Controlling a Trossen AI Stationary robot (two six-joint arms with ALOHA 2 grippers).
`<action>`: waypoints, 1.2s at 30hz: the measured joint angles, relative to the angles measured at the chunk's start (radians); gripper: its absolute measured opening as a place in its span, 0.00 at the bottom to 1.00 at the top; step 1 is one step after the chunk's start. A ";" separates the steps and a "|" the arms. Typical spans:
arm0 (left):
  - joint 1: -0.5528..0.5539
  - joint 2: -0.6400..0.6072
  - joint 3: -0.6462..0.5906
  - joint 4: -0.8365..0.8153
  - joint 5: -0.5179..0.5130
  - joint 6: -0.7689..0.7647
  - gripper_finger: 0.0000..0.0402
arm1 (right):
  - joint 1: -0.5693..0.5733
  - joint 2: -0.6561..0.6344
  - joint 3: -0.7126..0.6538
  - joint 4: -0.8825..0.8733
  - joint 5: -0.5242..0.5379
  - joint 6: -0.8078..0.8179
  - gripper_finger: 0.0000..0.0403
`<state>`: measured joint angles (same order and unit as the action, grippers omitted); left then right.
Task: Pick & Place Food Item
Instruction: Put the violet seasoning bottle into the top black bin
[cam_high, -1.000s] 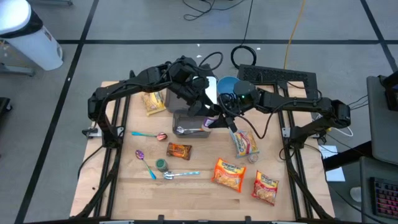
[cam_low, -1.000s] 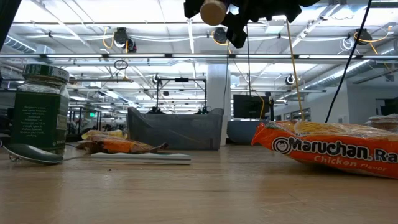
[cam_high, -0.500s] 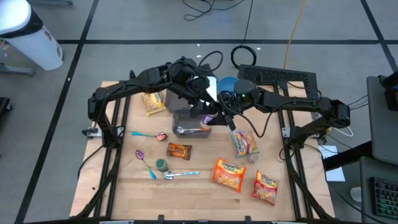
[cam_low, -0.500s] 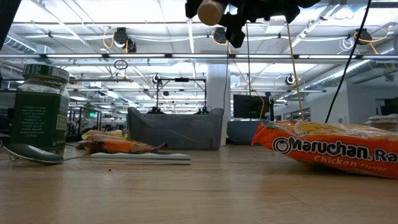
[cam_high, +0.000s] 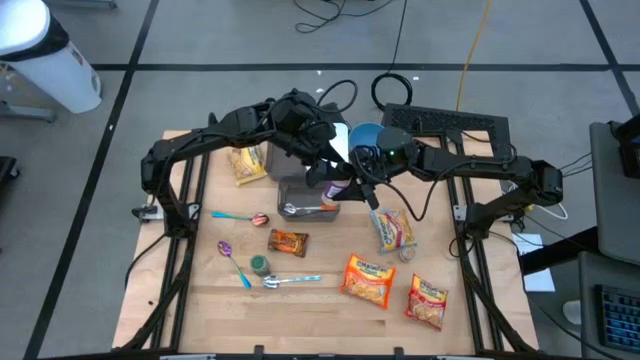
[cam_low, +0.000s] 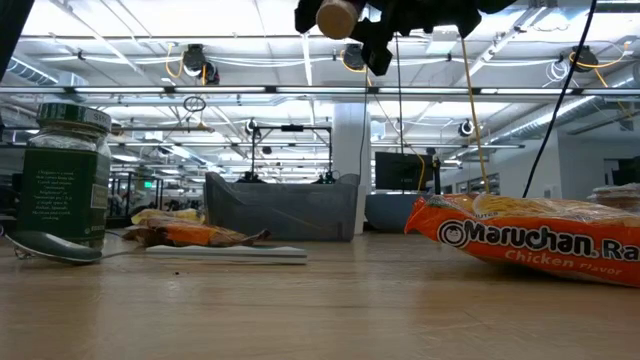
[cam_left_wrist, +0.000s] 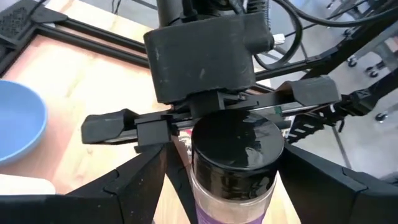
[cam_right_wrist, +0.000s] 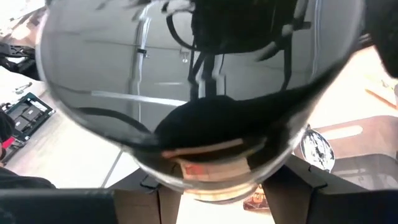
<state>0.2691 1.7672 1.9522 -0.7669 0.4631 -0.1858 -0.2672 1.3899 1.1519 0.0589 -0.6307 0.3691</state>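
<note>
A glass jar with a glossy black lid and a purple label hangs in the air between my two grippers, above the grey bin at the table's middle. In the high view the jar is small, and in the low view its pale round end shows near the top. My right gripper comes from the table's right and is shut on the jar. My left gripper comes from the far left and is open, one finger on either side of the jar's lid end, without clear touch. My right gripper holds the jar at its bottom end, reaching about level from the table's right. The jar hides the fingertips, so the exact place of contact does not show. The jar is lifted clear of the bin and table, its lid pointing toward my left gripper.
Ramen packs lie near right, a snack bar, a small green jar and spoons near left. A blue bowl and a yellow bag sit at the back.
My left gripper has turned a little in place around the jar. The jar and my right gripper have kept still.
</note>
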 joint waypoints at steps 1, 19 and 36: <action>0.000 0.000 0.000 0.004 0.008 0.000 0.75 | 0.000 0.000 0.000 0.004 -0.003 -0.005 0.43; 0.001 0.012 0.000 0.040 0.031 -0.026 0.64 | 0.000 -0.002 0.000 -0.001 -0.024 -0.015 0.43; 0.002 0.012 0.000 0.061 0.034 0.006 0.57 | 0.000 -0.003 0.000 -0.003 -0.021 -0.021 0.43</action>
<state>0.2710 1.7794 1.9520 -0.7059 0.4973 -0.1798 -0.2672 1.3869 1.1519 0.0559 -0.6518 0.3485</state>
